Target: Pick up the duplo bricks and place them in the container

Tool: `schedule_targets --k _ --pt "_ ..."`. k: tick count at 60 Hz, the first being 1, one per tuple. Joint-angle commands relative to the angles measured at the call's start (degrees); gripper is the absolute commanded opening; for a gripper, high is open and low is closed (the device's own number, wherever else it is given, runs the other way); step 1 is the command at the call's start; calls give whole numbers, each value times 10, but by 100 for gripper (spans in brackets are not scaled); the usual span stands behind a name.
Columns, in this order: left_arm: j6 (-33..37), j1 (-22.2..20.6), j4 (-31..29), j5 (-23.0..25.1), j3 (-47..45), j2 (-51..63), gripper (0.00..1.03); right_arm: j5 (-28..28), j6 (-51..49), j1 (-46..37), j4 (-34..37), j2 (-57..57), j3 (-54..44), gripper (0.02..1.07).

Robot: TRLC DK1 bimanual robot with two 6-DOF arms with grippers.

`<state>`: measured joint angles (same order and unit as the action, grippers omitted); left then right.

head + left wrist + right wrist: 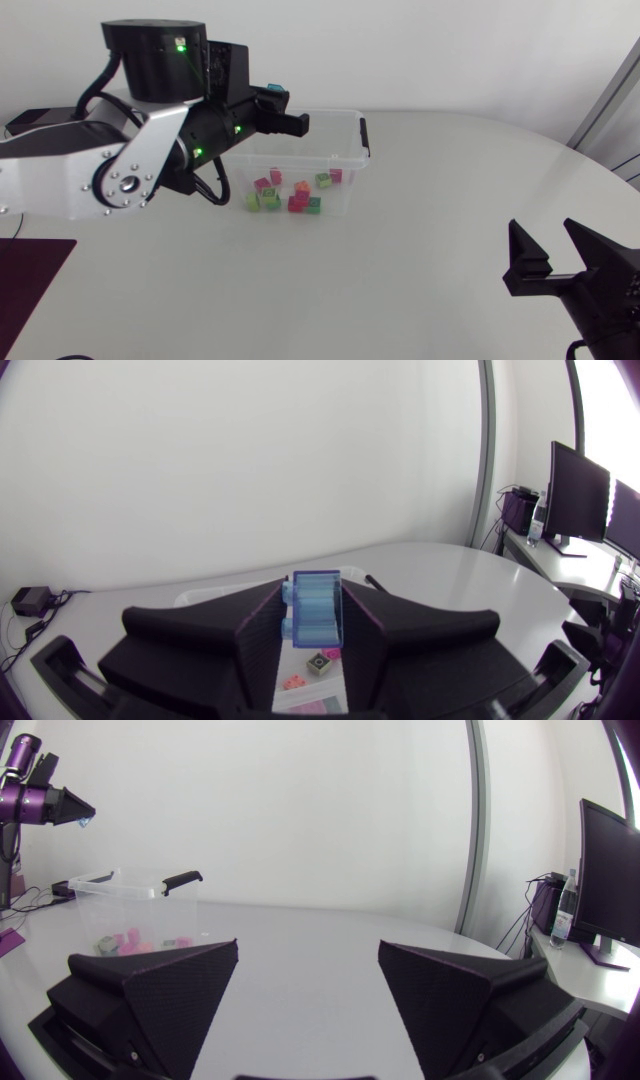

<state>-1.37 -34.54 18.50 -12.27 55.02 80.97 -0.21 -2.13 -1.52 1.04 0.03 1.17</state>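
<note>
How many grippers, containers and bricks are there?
Grippers: 2, the left gripper and the right gripper
Container: 1
Held brick: 1
Loose bricks in the container: about 9, too small to be sure
Total: about 13

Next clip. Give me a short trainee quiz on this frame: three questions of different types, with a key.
1. True or false: the right hand is shut on a brick.
2. What colour is the duplo brick gripped by the left hand? A red, B blue, C yellow.
3. Fill in: the loose bricks lie inside the clear ____.
Key: 1 false, it is open and empty; 2 B; 3 container.
</note>
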Motion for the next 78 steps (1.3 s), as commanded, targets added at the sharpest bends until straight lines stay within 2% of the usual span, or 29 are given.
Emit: schedule_targets --k 1,4,13,15,17,20,31,40,53,78 --pt "15 26 -2 30 28 38 21 -2 2 -2 -7 -3 -12 103" --pt "16 46 -14 62 41 66 22 -2 2 -2 -7 -3 -13 103" --pt "15 80 -63 99 80 125 25 -2 2 -2 -7 -3 -12 103" --pt "16 86 -73 103 85 132 33 -2 2 -2 -7 -3 -12 103" --pt "17 89 -76 103 86 136 50 -2 2 -2 -7 -4 -12 103" --pt "25 90 -81 104 86 136 71 -2 2 -2 -7 -4 -12 103" --pt "27 96 -103 103 93 108 97 -2 2 -2 -7 -3 -12 103" --pt "30 115 -105 96 76 32 97 -2 2 -2 -7 -3 -12 103" --pt "61 145 -112 61 16 -85 97 -2 2 -2 -7 -3 -12 103" --pt "85 200 -140 49 -195 -397 97 -2 2 -2 -7 -3 -13 103"
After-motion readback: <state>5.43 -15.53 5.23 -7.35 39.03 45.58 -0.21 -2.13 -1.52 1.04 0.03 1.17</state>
